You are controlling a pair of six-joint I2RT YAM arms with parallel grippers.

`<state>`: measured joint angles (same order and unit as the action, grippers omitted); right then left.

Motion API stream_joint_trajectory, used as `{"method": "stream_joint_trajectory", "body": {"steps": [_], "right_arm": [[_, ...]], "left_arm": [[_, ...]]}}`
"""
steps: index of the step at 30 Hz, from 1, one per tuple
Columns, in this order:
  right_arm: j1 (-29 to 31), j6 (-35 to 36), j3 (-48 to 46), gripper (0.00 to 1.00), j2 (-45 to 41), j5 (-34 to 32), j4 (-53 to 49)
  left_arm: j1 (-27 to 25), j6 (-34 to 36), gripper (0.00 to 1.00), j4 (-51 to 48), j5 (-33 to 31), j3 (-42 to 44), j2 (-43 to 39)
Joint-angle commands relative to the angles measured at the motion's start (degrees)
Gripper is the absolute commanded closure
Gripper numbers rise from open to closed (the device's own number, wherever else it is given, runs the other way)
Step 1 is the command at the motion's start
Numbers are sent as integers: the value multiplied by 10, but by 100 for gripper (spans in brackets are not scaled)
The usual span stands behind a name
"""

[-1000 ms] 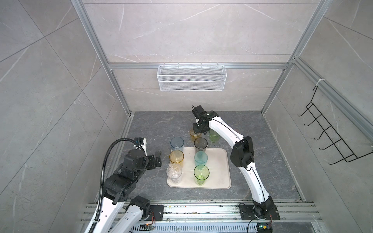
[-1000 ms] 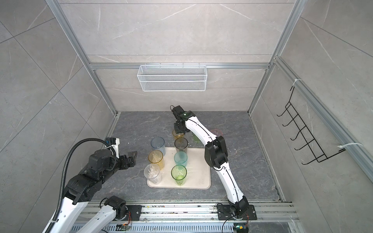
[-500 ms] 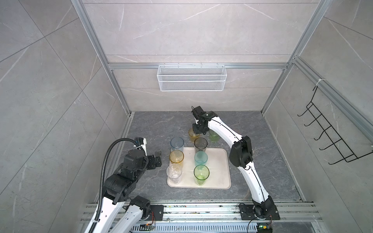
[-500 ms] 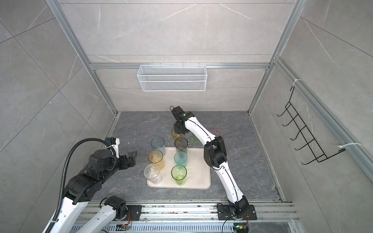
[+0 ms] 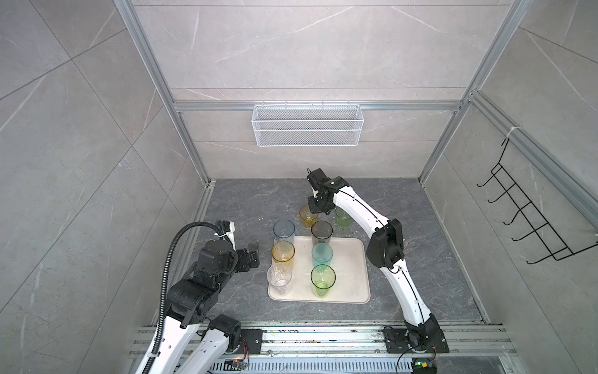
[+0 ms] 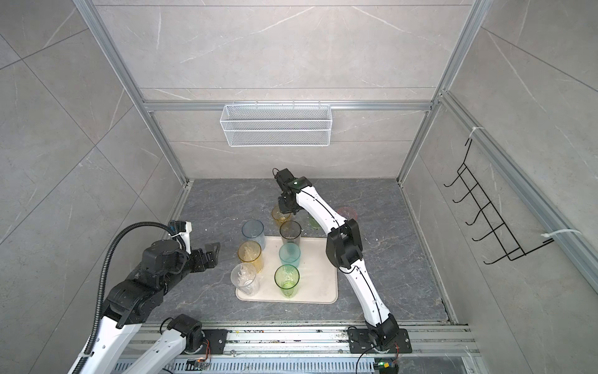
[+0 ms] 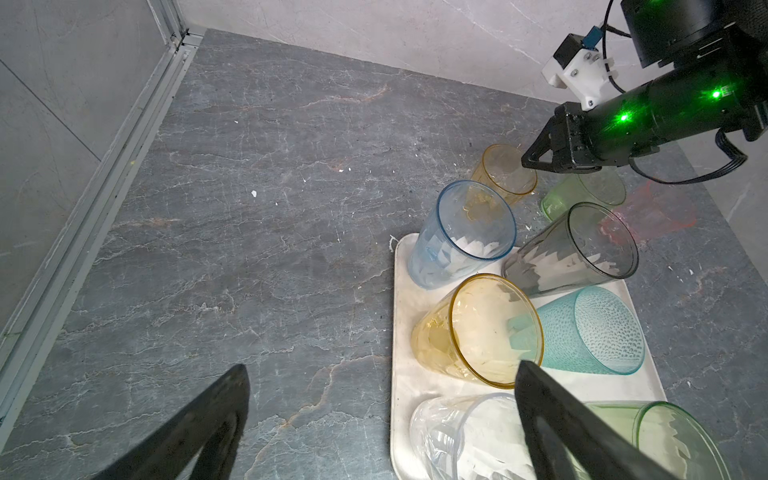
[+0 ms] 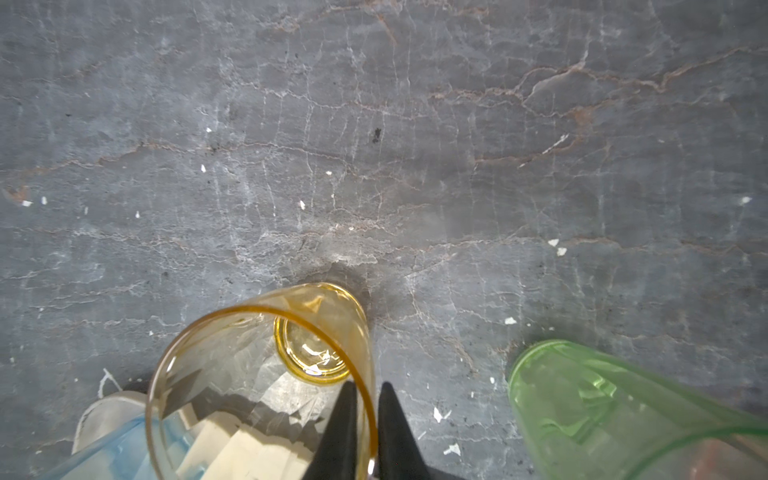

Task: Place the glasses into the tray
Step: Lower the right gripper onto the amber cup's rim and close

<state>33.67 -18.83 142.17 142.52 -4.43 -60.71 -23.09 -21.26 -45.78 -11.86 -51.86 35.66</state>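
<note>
The cream tray (image 5: 349, 268) (image 6: 318, 278) holds several upright glasses, among them a tall grey (image 5: 322, 231), a teal (image 5: 322, 254) and a tall green one (image 5: 323, 278). Behind it on the floor stand a short amber glass (image 5: 307, 216) (image 8: 257, 365), a short green glass (image 5: 343, 220) (image 8: 602, 407) and a pink glass (image 6: 348, 213). My right gripper (image 5: 315, 210) (image 8: 368, 399) is closing on the short amber glass's rim, one finger inside and one outside. My left gripper (image 5: 254, 259) (image 7: 382, 368) hangs open and empty, left of the tray.
A tall blue glass (image 5: 284, 229) stands at the tray's far left corner, close to the short amber one. A white wire basket (image 5: 307, 129) hangs on the back wall and a black hook rack (image 5: 530, 220) on the right wall.
My right gripper's jaws have been closing on the rim of the short amber glass. The left arm has not moved.
</note>
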Motion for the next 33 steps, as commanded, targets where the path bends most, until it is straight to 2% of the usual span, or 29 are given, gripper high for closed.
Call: {"method": "stream_joint_trajectory", "body": {"steps": [1, 7, 13, 33], "right_arm": [[-2, -6, 19, 88, 18, 2, -22], [-2, -6, 23, 90, 18, 3, -27], [-1, -3, 28, 96, 14, 5, -31], [-2, -10, 33, 91, 27, 5, -27]], "left_arm": [[2, -8, 0, 13, -3, -2, -1], [2, -7, 0, 13, -2, -1, -2], [2, -8, 0, 13, -2, -1, -2], [2, -7, 0, 14, -3, -1, 1]]}}
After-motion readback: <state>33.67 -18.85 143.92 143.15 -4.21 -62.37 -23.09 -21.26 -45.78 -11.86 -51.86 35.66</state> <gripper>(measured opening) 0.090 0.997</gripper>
